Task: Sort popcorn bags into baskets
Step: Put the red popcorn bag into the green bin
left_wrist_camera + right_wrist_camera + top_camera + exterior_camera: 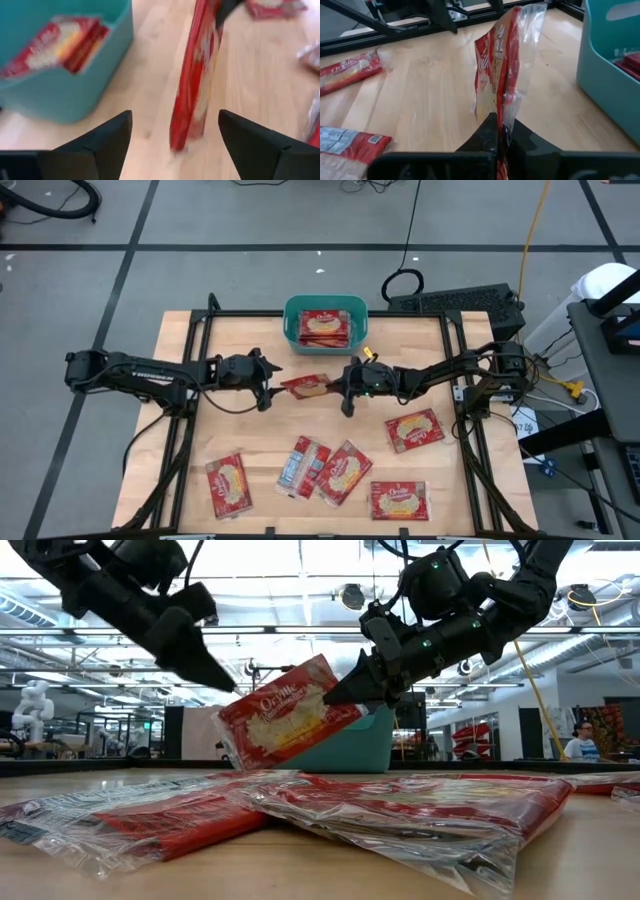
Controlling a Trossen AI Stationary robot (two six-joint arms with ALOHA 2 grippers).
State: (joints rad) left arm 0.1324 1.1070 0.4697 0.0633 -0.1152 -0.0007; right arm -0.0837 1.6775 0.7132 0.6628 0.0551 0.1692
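A red popcorn bag (305, 386) with a cream label is held above the table's middle, between my two grippers and just in front of the teal basket (325, 308). The basket holds more red bags (325, 328). My right gripper (340, 385) is shut on the held bag's right end. My left gripper (268, 385) is open just left of the bag, its fingers (107, 140) spread wide, and the bag's free end (187, 125) shows ahead of them, untouched. Several more bags (343, 472) lie flat on the near half of the table. My right gripper pinches the bag's clear sealed end (504, 117) between its two shut fingers, coming level from the table's right side. The bag stands on edge and tilted (290, 715), its free end (232, 745) lower and pointing toward the left gripper. It looks lifted clear of the table.
Loose bags lie at the near left (228, 485), near middle (303, 467), near right (400, 500) and right (415, 430). Some show in front in the low view (400, 810). A black frame (200, 340) rims the table. Bare wood lies left of the basket.
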